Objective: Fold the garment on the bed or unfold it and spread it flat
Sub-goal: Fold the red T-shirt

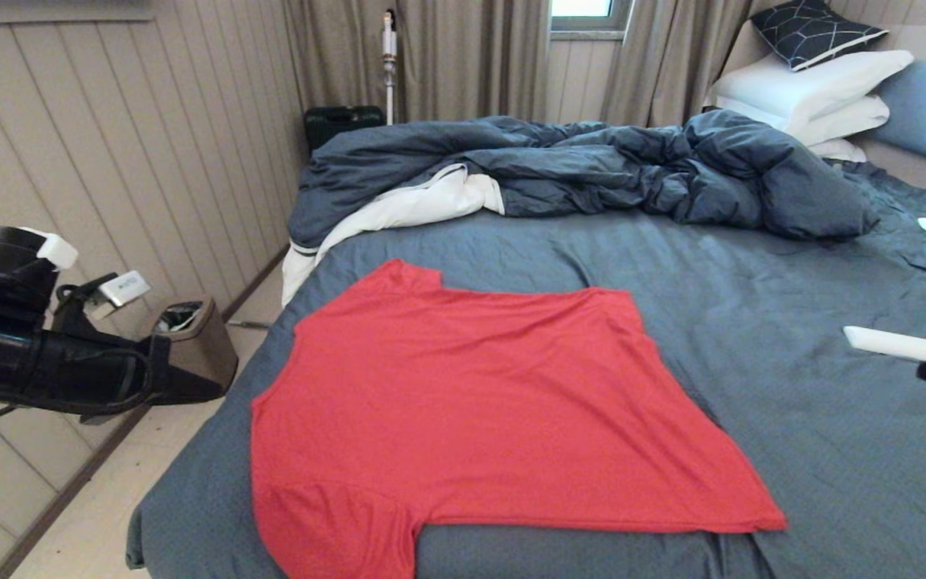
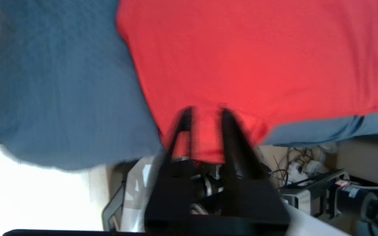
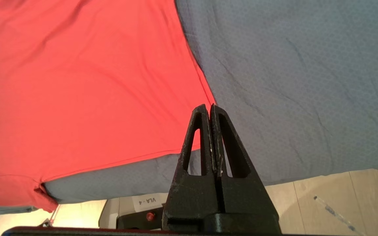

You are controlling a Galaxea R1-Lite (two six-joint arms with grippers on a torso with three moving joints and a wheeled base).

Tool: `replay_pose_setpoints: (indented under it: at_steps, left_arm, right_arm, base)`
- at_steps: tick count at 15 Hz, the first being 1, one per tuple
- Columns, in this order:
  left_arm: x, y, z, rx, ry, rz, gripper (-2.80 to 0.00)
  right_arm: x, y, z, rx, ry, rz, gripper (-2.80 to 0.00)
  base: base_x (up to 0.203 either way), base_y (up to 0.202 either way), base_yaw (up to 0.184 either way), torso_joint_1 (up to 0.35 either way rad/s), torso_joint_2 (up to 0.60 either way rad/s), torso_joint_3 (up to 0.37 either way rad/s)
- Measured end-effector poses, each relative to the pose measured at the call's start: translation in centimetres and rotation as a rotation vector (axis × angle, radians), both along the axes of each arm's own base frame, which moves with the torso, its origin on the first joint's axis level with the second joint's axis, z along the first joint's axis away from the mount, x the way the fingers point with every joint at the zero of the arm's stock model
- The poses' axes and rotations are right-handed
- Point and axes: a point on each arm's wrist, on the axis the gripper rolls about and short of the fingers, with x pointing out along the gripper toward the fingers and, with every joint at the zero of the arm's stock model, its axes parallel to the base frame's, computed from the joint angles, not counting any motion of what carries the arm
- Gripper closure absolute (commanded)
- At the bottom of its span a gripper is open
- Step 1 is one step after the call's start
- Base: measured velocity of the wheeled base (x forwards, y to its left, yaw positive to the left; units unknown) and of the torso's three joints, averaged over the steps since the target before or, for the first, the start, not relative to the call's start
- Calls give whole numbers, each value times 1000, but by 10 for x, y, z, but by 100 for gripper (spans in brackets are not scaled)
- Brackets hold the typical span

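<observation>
Slate-blue sheet covers the bed (image 1: pixel 792 418), which fills most of the head view, with a rumpled dark duvet (image 1: pixel 592 173) heaped along its far side and white pillows (image 1: pixel 809 92) stacked at the far right corner. On the near half of the sheet lies the garment (image 1: pixel 471 410), a red T-shirt spread open and nearly flat, plain side up with no print showing. Its long axis runs on a slant, from the collar end at the far left towards the hem corner at the near right; one sleeve hangs over the near edge of the bed at the left.

Both arms are clear of the cloth. The left arm is held out over the floor to the left of the bed; in its wrist view the left tool (image 2: pixel 205 113) has its two fingers parted by a narrow gap with nothing between them, and the overhanging sleeve lies straight ahead of it. The right tool (image 3: pixel 209 109) has its fingers pressed together on nothing, and is held off to the right of the shirt; its wrist view shows the shirt's near right hem corner and the near edge of the bed.

A small white object (image 1: pixel 901 344) rests on the sheet at the far right, well apart from the shirt.

Judging by this, each arm is nearest its own side of the garment: sleeve for the left, hem corner for the right. A fold would likely carry one of these across the slanted axis.
</observation>
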Motion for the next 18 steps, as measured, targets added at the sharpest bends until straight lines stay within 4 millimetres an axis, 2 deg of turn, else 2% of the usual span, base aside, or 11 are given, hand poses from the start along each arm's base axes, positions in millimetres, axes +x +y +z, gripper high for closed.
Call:
replay_pose_setpoints:
  at_steps: [2,4,9,13,18]
  left_arm:
    - [21,2,-21,-7,28,-1,-280]
    - [30,4,-40,-9,60,0,-280]
    - [25,0,-68,-20,148,-12,-280]
    - [18,-17,-81,-14,152,-61,-280]
    - [30,-25,-82,-26,148,-58,-280]
  right_arm:
    - [6,-1,0,1,9,-4,0]
    - [13,-4,-1,-1,19,-14,0]
    - [22,-6,-10,14,62,-6,0]
    - [23,-9,-18,31,93,-9,0]
    - [24,-14,-25,57,89,-7,0]
  base:
    - [0,0,0,0,0,0]
    - [0,0,0,0,0,0]
    - [0,0,0,0,0,0]
    - [0,0,0,0,0,0]
    - [0,0,0,0,0,0]
